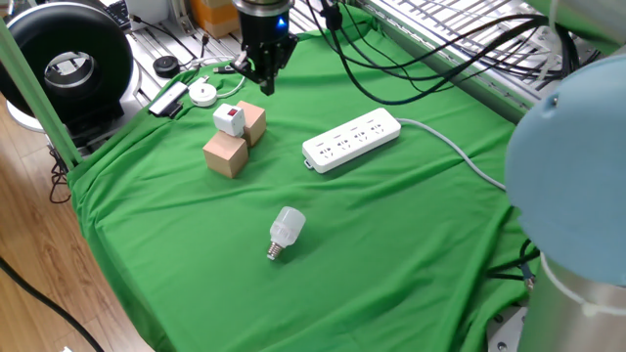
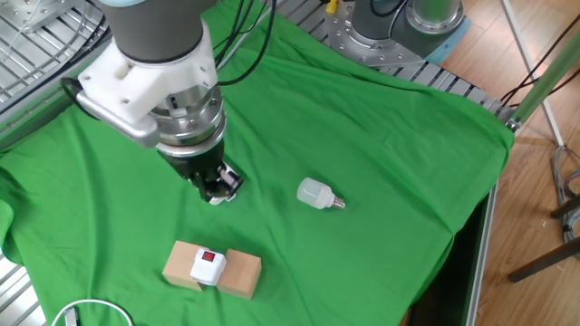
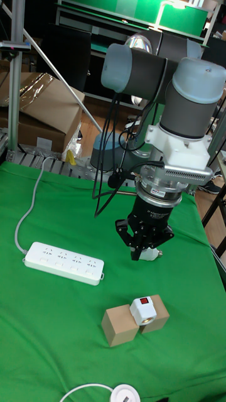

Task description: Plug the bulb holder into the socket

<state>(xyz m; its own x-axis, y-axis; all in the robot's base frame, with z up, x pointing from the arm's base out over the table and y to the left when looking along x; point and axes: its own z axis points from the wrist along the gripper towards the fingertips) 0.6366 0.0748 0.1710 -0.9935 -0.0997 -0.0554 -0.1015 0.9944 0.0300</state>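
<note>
End effector point(image 3: 143, 253) above bulb holder point(image 3: 144, 310) (apart)

Gripper point(image 1: 262, 82) above bulb holder point(image 1: 230, 119)

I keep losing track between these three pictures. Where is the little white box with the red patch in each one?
One fixed view: the bulb holder sits left of centre, atop the two wooden cubes.
The other fixed view: bulb holder at bottom left, on the cubes.
Tall fixed view: bulb holder low centre, below the gripper.
Shared landmark: the wooden cubes.
</note>
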